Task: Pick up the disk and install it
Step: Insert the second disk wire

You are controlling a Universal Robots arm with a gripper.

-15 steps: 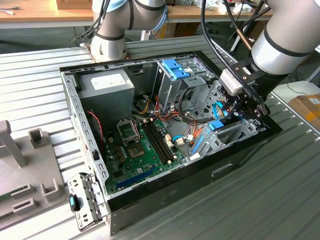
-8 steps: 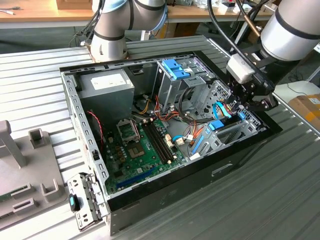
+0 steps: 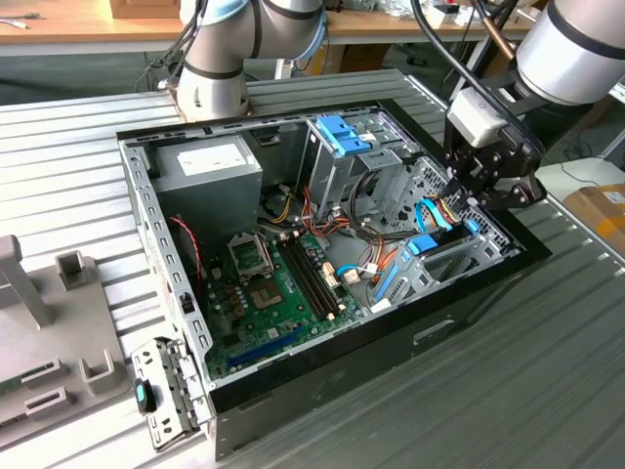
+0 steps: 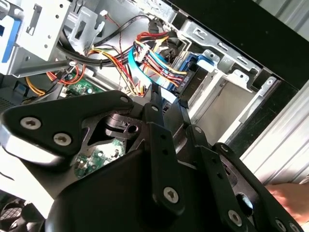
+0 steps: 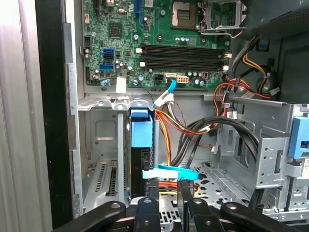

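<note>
The claw (image 5: 168,191) hovers just above the disk (image 5: 141,145) — seated upright in its drive cage (image 5: 104,145) — fingers close together, gripping nothing.

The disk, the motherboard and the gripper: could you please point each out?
disk (image 5: 141,140): first wrist view, blue bracket.
motherboard (image 5: 120,29): first wrist view, green board.
gripper (image 5: 168,189): first wrist view, between fingertips.

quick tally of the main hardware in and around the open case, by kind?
Computer case: 1
Motherboard: 1
Power supply: 1
Disk with blue bracket: 1
Gripper: 1
Total: 5
</note>
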